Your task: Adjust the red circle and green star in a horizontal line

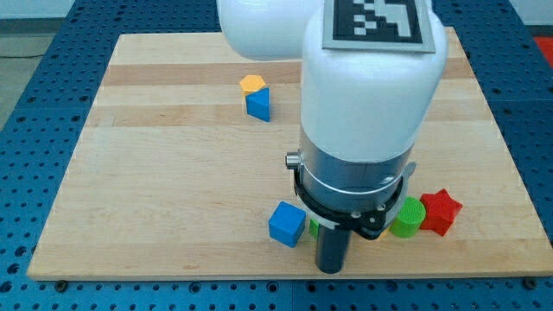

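Our rod holds nothing. My tip (331,268) sits low on the board, with the blue cube (287,224) just beside it at ten o'clock.

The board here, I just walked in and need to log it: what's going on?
One robot arm is pushing small blocks around a wooden board with a dark rod. My tip is near the view's bottom edge, just right of a blue cube. A green cylinder and a red star touch at the lower right. A sliver of green peeks from behind the rod. An orange block and another blue block sit near the top.
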Controlling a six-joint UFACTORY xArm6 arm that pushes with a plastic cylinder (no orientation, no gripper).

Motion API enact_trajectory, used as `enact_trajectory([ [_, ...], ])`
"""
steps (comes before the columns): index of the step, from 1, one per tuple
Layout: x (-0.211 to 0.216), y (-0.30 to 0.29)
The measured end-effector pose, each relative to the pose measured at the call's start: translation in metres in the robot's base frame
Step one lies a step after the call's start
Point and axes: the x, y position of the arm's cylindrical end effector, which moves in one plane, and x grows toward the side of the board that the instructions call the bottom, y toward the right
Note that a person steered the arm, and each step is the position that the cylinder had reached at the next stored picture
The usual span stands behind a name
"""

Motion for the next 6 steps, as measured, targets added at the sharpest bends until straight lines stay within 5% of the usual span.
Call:
enact_trajectory([
  [2, -0.006, 0.035],
  [6, -0.002, 0.011],
])
